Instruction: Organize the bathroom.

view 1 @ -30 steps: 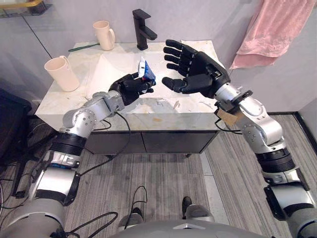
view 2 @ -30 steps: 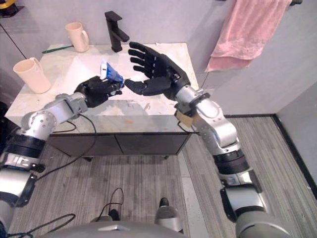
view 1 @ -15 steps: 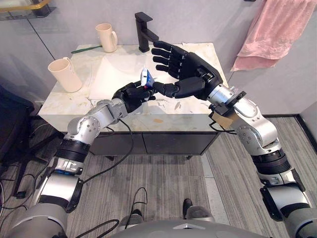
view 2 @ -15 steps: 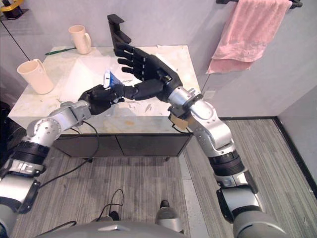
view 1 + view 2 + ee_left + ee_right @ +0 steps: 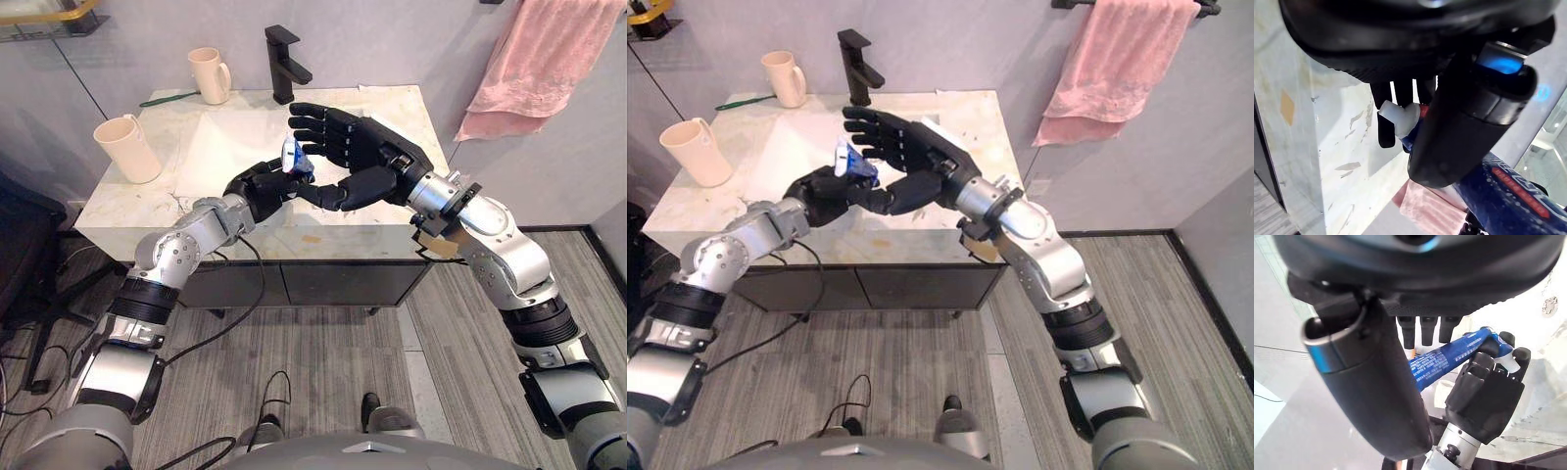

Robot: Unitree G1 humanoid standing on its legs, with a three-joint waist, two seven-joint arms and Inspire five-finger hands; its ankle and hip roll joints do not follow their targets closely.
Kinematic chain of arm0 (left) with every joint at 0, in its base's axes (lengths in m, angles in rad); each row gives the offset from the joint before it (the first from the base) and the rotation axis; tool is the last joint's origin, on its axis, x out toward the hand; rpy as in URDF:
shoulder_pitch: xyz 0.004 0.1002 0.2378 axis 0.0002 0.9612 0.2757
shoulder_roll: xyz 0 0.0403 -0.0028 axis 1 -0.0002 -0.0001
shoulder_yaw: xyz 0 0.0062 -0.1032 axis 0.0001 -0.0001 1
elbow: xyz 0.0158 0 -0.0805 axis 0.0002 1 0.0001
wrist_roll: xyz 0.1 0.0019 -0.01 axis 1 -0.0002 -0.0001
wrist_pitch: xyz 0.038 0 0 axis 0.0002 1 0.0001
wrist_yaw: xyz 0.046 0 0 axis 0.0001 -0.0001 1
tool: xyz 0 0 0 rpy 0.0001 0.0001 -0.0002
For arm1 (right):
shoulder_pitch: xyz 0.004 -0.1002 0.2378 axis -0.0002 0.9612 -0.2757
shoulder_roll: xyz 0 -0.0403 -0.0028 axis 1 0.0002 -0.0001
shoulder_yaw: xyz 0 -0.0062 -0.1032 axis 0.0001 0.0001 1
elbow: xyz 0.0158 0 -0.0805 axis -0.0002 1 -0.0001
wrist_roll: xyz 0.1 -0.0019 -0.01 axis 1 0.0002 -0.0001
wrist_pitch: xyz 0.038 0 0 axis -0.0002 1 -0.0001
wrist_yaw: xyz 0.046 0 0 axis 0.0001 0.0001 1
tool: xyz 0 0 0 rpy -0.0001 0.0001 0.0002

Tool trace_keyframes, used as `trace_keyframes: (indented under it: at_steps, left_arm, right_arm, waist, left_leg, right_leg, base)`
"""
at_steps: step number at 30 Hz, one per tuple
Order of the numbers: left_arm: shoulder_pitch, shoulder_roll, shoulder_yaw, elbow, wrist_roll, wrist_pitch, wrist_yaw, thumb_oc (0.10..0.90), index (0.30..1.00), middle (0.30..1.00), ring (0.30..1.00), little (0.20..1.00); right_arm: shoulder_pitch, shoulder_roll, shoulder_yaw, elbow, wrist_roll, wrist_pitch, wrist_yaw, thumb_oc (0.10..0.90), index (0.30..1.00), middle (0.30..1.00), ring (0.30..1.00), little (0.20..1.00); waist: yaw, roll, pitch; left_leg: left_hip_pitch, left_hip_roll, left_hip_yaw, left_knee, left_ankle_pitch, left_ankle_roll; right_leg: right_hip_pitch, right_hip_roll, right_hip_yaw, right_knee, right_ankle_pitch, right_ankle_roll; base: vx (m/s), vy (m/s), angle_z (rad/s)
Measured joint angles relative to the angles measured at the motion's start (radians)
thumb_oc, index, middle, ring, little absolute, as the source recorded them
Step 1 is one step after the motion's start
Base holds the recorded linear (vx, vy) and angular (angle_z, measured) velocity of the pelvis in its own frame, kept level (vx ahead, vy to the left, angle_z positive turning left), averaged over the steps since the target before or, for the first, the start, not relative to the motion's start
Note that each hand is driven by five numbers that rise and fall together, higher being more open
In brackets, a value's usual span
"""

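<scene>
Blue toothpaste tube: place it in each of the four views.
Left eye: blue toothpaste tube above left hand.
Right eye: centre-left, beside right hand.
Left wrist: lower right.
Right wrist: centre.
Landmark: black faucet behind.

Left arm – reaches in from lower left, elbow bent | left hand (image 5: pixel 257 187) – fingers curled in a closed grasp | right arm – extended from right, forearm angled inward | right hand (image 5: pixel 364 157) – fingers straight and spread, thumb meeting left hand.
</scene>
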Motion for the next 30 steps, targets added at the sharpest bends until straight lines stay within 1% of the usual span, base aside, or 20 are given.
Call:
trace_keyframes:
  at_steps: [8, 10, 14, 16, 17, 18, 19, 20, 22, 23, 25, 30]
  left_arm:
    - [0.04, -0.001, 0.001, -0.001, 0.0, 0.0, 0.003, 0.4, 0.3, 0.3, 0.3, 0.3]
    - [0.043, -0.002, 0.001, -0.002, -0.001, 0.0, 0.004, 0.4, 0.3, 0.3, 0.3, 0.3]
    - [0.045, -0.003, 0.001, -0.002, -0.001, 0.0, 0.004, 0.4, 0.3, 0.3, 0.3, 0.3]
    - [0.046, -0.007, 0.001, -0.018, -0.001, 0.0, 0.004, 0.4, 0.3, 0.3, 0.3, 0.3]
    - [0.046, -0.007, 0.001, -0.018, -0.001, 0.0, 0.004, 0.4, 0.3, 0.3, 0.3, 0.3]
    - [0.046, -0.013, 0.001, -0.027, -0.006, 0.0, 0.006, 0.4, 0.3, 0.3, 0.3, 0.3]
    - [0.046, -0.013, 0.001, -0.027, -0.006, 0.0, 0.006, 0.4, 0.3, 0.3, 0.3, 0.3]
    - [0.048, -0.019, -0.001, -0.054, -0.016, 0.001, 0.013, 0.4, 0.3, 0.3, 0.3, 0.3]
    - [0.052, -0.025, -0.003, -0.103, -0.045, 0.001, 0.02, 0.4, 0.3, 0.3, 0.3, 0.3]
    - [0.052, -0.025, -0.003, -0.103, -0.045, 0.001, 0.02, 0.4, 0.3, 0.3, 0.3, 0.3]
    - [0.084, -0.039, -0.003, -0.151, -0.077, 0.001, 0.034, 0.4, 0.3, 0.3, 0.3, 0.3]
    - [0.102, -0.054, -0.003, -0.153, -0.08, 0.001, 0.061, 0.4, 0.3, 0.3, 0.3, 0.3]
  right_arm:
    - [0.001, 0.0, 0.028, 0.0, -0.003, 0.012, -0.002, 0.8, 0.9, 0.9, 0.9, 0.9]
    - [0.001, 0.0, 0.033, 0.0, -0.042, 0.012, -0.003, 0.8, 0.9, 0.9, 0.9, 0.9]
    - [0.001, 0.0, 0.039, 0.0, -0.06, 0.011, -0.005, 0.8, 0.9, 0.9, 0.9, 0.9]
    - [0.002, 0.0, 0.042, 0.0, -0.097, 0.005, -0.015, 0.8, 0.9, 0.9, 0.9, 0.9]
    - [0.002, 0.0, 0.042, 0.0, -0.097, 0.005, -0.015, 0.8, 0.9, 0.9, 0.9, 0.9]
    - [0.003, 0.0, 0.047, 0.0, -0.148, -0.016, -0.031, 0.8, 0.9, 0.9, 0.9, 0.9]
    - [0.003, 0.0, 0.047, 0.0, -0.148, -0.016, -0.031, 0.8, 0.9, 0.9, 0.9, 0.9]
    - [0.003, -0.001, 0.052, 0.0, -0.205, -0.035, -0.053, 0.8, 0.9, 0.9, 0.9, 0.9]
    - [0.004, -0.014, 0.063, 0.0, -0.285, -0.049, -0.094, 0.8, 0.9, 0.9, 0.9, 0.9]
    - [0.004, -0.014, 0.063, 0.0, -0.285, -0.049, -0.094, 0.8, 0.9, 0.9, 0.9, 0.9]
    - [0.014, -0.036, 0.07, 0.0, -0.348, -0.061, -0.145, 0.8, 0.9, 0.9, 0.9, 0.9]
    - [0.016, -0.038, 0.086, 0.0, -0.35, -0.061, -0.172, 0.8, 0.9, 0.9, 0.9, 0.9]
  waist:
    - [0.008, 0.0, 0.0]
    - [0.011, 0.001, 0.0]
    - [0.012, 0.004, -0.007]
    - [0.012, 0.011, -0.028]
    - [0.012, 0.011, -0.028]
    - [0.012, 0.016, -0.033]
    - [0.012, 0.016, -0.033]
    - [0.012, 0.018, -0.034]
    - [0.011, 0.019, -0.035]
    - [0.011, 0.019, -0.035]
    - [0.008, 0.028, -0.04]
    - [-0.003, 0.039, -0.047]
  left_leg:
    - [0.014, 0.0, 0.0, -0.001, 0.0, 0.0]
    - [0.015, 0.0, 0.0, -0.001, 0.0, 0.0]
    - [0.015, 0.0, 0.0, -0.003, 0.0, 0.0]
    - [0.016, -0.001, 0.0, -0.009, 0.0, 0.0]
    - [0.016, -0.001, 0.0, -0.009, 0.0, 0.0]
    - [0.017, -0.002, 0.0, -0.012, 0.001, 0.001]
    - [0.017, -0.002, 0.0, -0.012, 0.001, 0.001]
    - [0.018, -0.003, 0.0, -0.014, 0.001, 0.001]
    - [0.017, -0.003, -0.001, -0.014, 0.002, 0.001]
    - [0.017, -0.003, -0.001, -0.014, 0.002, 0.001]
    - [0.018, -0.004, -0.001, -0.015, 0.002, 0.001]
    - [0.018, -0.003, -0.001, -0.016, 0.004, 0.002]
  right_leg:
    - [0.012, 0.001, 0.003, -0.002, 0.0, 0.0]
    - [0.015, 0.001, 0.003, -0.002, 0.0, 0.001]
    - [0.016, 0.001, 0.003, -0.003, 0.001, 0.001]
    - [0.016, 0.001, 0.001, -0.007, 0.001, 0.001]
    - [0.016, 0.001, 0.001, -0.007, 0.001, 0.001]
    - [0.016, 0.001, 0.001, -0.007, 0.001, 0.001]
    - [0.016, 0.001, 0.001, -0.007, 0.001, 0.001]
    - [0.016, -0.001, 0.0, -0.007, 0.001, 0.001]
    - [0.016, 0.0, 0.0, -0.007, 0.0, 0.001]
    - [0.016, 0.0, 0.0, -0.007, 0.0, 0.001]
    - [0.016, -0.001, 0.0, -0.007, 0.0, 0.001]
    - [0.016, 0.0, 0.0, -0.007, 0.0, 0.001]
  base:
    - [0.0, 0.0, 0.0]
    - [0.0, 0.0, 0.0]
    - [0.0, 0.0, 0.0]
    - [0.0, 0.0, 0.0]
    - [0.0, 0.0, 0.0]
    - [0.0, 0.0, 0.0]
    - [0.0, 0.0, 0.0]
    - [0.0, 0.0, 0.0]
    - [0.0, 0.0, 0.0]
    - [0.0, 0.0, 0.0]
    - [0.01, 0.034, 0.0]
    - [0.0, 0.008, 0.0]
